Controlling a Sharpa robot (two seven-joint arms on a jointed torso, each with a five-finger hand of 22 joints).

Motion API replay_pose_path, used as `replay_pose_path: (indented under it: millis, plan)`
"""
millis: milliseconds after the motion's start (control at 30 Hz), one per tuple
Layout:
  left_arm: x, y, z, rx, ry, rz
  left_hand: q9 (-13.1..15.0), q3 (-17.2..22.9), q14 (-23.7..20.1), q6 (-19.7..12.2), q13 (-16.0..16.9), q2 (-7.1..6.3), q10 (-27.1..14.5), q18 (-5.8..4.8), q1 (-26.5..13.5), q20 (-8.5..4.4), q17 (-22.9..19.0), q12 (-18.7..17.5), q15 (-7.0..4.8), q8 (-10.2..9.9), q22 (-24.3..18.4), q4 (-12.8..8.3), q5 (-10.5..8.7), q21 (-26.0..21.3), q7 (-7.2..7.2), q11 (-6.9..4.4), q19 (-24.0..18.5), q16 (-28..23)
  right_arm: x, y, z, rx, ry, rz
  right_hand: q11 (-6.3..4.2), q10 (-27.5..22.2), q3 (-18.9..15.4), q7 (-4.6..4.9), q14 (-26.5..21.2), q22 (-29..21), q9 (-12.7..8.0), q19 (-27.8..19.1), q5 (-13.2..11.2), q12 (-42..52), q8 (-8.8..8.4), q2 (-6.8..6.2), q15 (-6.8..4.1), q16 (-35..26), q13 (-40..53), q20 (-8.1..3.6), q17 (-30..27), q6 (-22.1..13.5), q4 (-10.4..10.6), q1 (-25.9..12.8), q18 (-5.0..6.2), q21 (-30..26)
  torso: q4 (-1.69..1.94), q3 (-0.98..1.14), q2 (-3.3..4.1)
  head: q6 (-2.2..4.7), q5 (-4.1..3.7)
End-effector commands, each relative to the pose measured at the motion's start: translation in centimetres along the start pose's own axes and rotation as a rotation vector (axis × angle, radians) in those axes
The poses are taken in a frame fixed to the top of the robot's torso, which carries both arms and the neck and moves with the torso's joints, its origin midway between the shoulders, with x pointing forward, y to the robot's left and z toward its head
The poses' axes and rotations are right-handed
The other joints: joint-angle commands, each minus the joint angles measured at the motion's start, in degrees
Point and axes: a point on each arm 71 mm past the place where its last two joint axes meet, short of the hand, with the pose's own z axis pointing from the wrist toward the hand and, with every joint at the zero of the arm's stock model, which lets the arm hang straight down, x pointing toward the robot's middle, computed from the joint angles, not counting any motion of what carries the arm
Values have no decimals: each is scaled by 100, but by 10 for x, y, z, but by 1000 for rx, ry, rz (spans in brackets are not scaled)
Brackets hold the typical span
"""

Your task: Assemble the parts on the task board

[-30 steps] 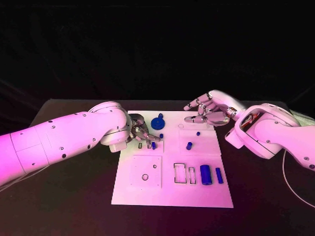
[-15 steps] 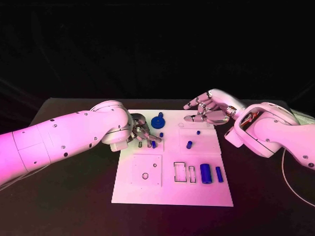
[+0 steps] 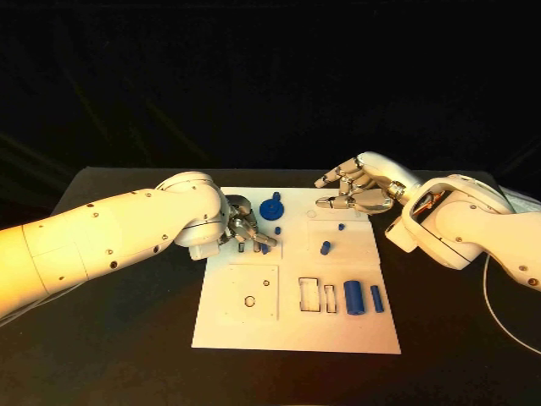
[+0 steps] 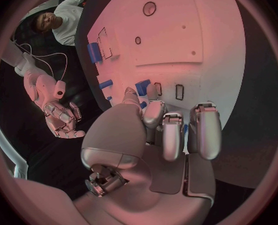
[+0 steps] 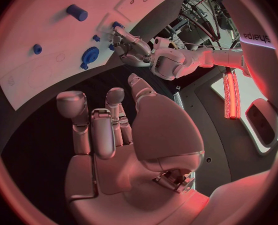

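Blue part (image 3: 262,247) pinched under my left hand (image 3: 245,228) as before, right hand (image 3: 353,191) unchanged beyond the task board (image 3: 344,330), fingers apart, holding nothing

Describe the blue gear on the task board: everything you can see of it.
The blue gear is a round, toothed piece of what looks like matte blue plastic, with a small blue stub at its far edge. It lies flat on the far part of the white task board, left of the middle. The left hand works just beside it on its near side, at smaller blue parts; whether it touches the gear cannot be told. The right wrist view shows the gear too.
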Motion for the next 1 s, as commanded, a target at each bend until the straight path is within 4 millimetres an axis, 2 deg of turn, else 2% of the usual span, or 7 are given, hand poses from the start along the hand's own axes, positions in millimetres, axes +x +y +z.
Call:
replay_pose_path:
  millis: [33, 167, 367, 567, 667, 867, 1000]
  plan:
    - [1, -2, 0, 2, 14, 17, 24, 9, 602, -50, 8, 0, 37, -68, 80, -18, 1505, 37, -42, 36, 378, -52, 35, 27, 0, -16, 158, 14, 1, 0, 0, -1, 13, 4, -21, 22, -22, -14, 306, -5, 9, -32, 28, 9, 38, 35, -11, -37, -5, -5, 263, 44, -3, 20, 48, -21, -1, -1, 2, -2, 0]
    - [1, -2, 1, 2, 9, 13, 79, 106, 602, -75, 11, 76, 35, -68, 248, -22, 1505, 37, -46, 44, 388, -96, 49, 30, -3, -20, 154, 14, 2, 0, 1, -2, 14, 5, -22, 25, -23, -15, 307, -9, 9, -30, 43, 9, 43, 42, -12, -39, -9, -6, 262, 49, 2, 18, 49, -24, -2, -1, 1, -8, -1]
    - [1, -3, 1, 4, 8, 4, 137, 556, 602, -171, -12, 332, 3, -64, 819, -45, 1505, -1, -77, -2, 386, -344, 82, 23, -44, -57, 140, 14, 2, 0, 1, -1, 16, 7, -22, 25, -23, -15, 307, -9, 9, -30, 43, 9, 43, 42, -12, -39, -9, -6, 262, 49, 2, 18, 49, -24, -4, -3, -2, -22, -2]
    - [2, -3, 2, 5, 22, 7, 132, 1074, 602, -281, -62, 301, -64, -62, 1283, -71, 1505, -82, -95, -125, 389, -562, 187, 16, -49, -70, 128, 14, 2, 0, 1, 0, 20, 9, -22, 25, -23, -15, 307, -9, 9, -30, 43, 9, 43, 42, -12, -39, -9, -6, 262, 49, 2, 18, 49, -24, 3, -2, 0, -29, -2]
    - [3, -2, 2, 4, 30, 12, 125, 1441, 602, -293, -82, 148, -83, -62, 1361, -67, 1505, -121, -84, -200, 391, -556, 297, 10, -31, -55, 121, 14, 3, 0, 1, 0, 23, 10, -22, 27, -23, -16, 308, -8, 9, -28, 50, 11, 44, 45, -13, -39, -10, -7, 264, 50, 4, 17, 48, -24, 4, -2, 0, -34, 0]
    - [3, 0, 1, 1, 40, 18, 173, 2734, 602, -274, -127, -426, -91, -57, 1261, -50, 1505, -196, -43, -312, 405, -426, 475, -1, 15, -45, 112, 14, 4, 0, 1, -1, 27, 12, -23, 30, -23, -16, 309, -6, 10, -25, 59, 14, 46, 49, -14, -38, -10, -8, 267, 52, 7, 16, 48, -24, 2, -4, 1, -36, 1]
    - [3, 2, 1, -2, 37, 15, 303, 3965, 602, -276, -150, -972, -69, -56, 941, -25, 1505, -231, -26, -294, 421, -466, 562, -9, 62, -20, 110, 14, 4, 0, 1, -1, 29, 13, -23, 30, -23, -16, 309, -6, 10, -25, 59, 14, 46, 49, -14, -38, -10, -8, 267, 52, 7, 16, 48, -24, 1, -1, 3, -40, 1]
